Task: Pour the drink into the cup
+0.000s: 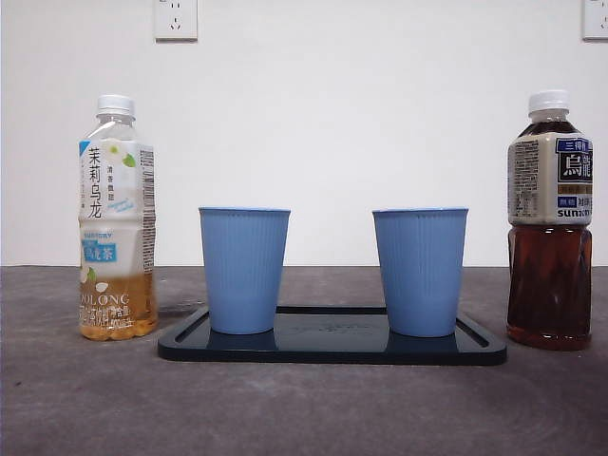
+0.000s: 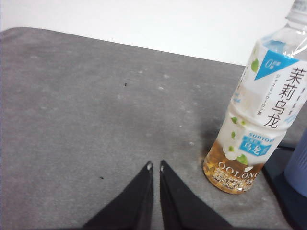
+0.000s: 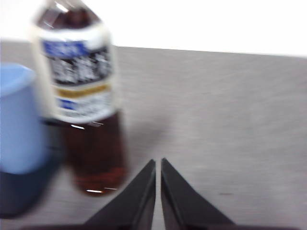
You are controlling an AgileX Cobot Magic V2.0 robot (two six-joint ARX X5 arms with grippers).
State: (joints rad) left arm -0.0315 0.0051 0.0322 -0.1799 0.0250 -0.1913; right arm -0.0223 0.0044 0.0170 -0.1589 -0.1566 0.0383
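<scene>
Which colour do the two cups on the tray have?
Both cups are light blue with fine vertical ribs, seen best in the front view.

grey table [image 1: 76,399] | on it: dark tray [image 1: 332,350], light tea bottle [image 1: 116,228], dark tea bottle [image 1: 549,228]

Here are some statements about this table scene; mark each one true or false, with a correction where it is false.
1. Both blue cups stand on the dark tray. True: the left cup and the right cup are upright on it.
2. The pale tea bottle is full. False: only its lower part holds liquid.
3. Both bottles have white caps on. True, the dark tea bottle included.
4. The left gripper holds the pale bottle. False: it is shut on nothing, beside the bottle.
5. The right gripper is wide open. False: its jaws are together.
</scene>
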